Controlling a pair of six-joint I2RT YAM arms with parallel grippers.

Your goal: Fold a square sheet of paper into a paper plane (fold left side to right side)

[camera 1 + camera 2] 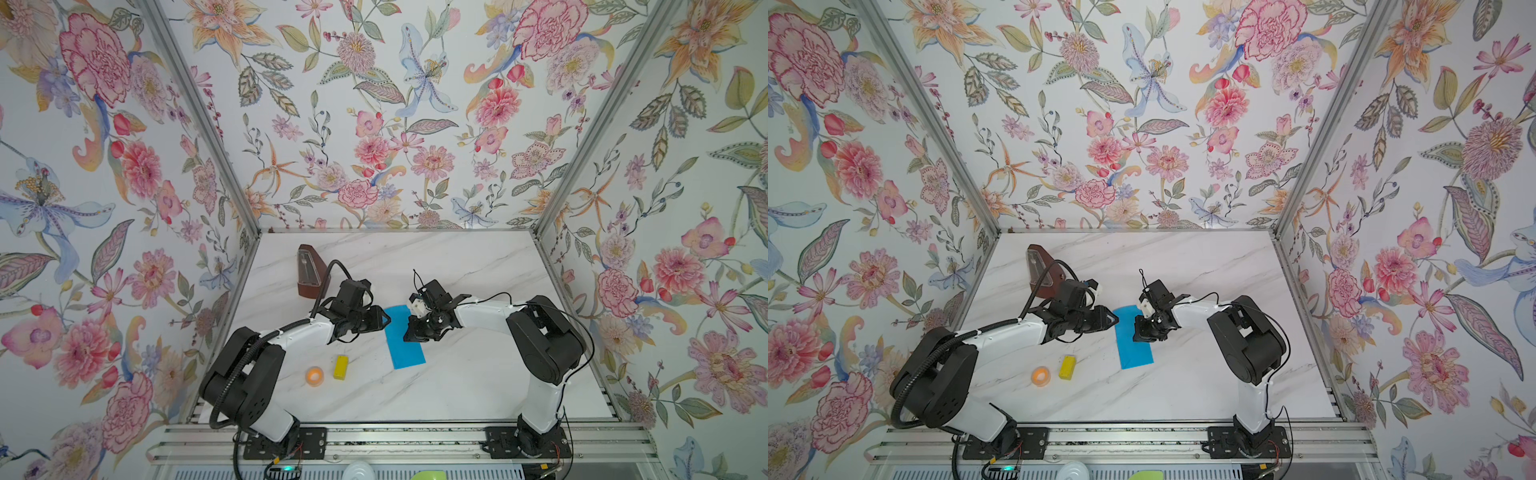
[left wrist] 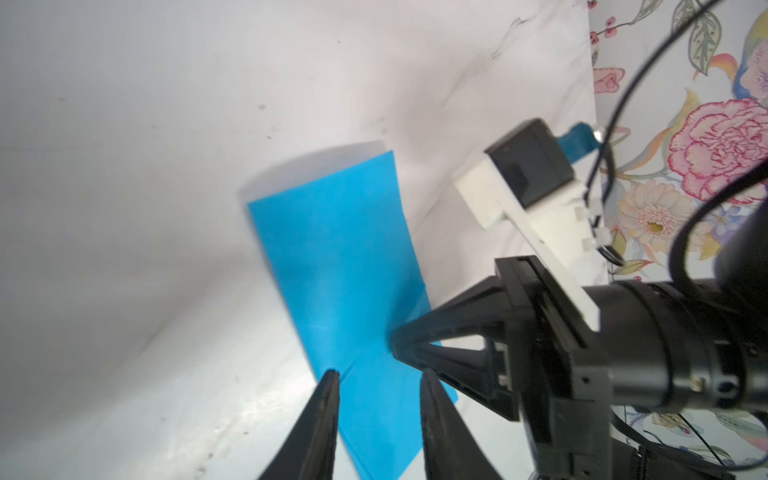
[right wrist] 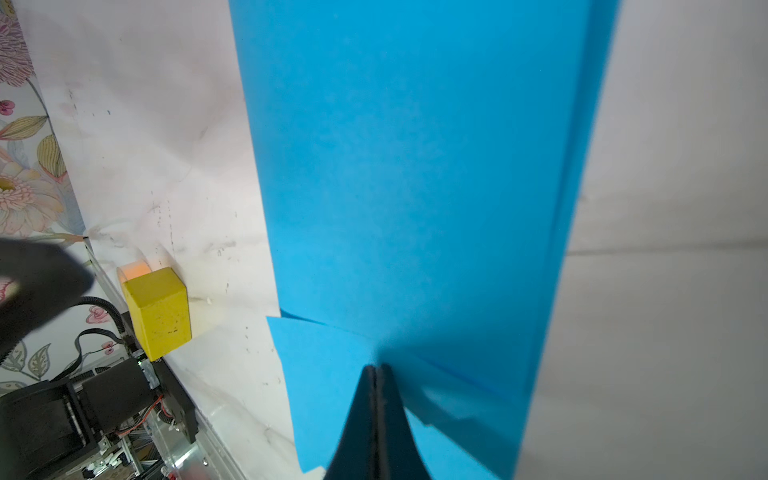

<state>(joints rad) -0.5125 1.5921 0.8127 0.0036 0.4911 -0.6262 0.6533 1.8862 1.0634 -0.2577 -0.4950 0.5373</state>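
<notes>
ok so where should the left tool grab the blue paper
Probably the long edge of the paper nearest the left tool, coming in low from the left. The paper lies flat on the table, so one finger must slip under an edge, and the shut right tool presses its opposite side, which should keep it from sliding.

Set high in both top views, looking down from six o'clock toward twelve, sharing the whole table point(image 1: 478, 382). From the left wrist, close at nine o'clock of the blue sheet point(image 2: 345, 257), looking across it. From the right wrist, closer at three, looking down on the same blue sheet point(image 3: 415, 166).
</notes>
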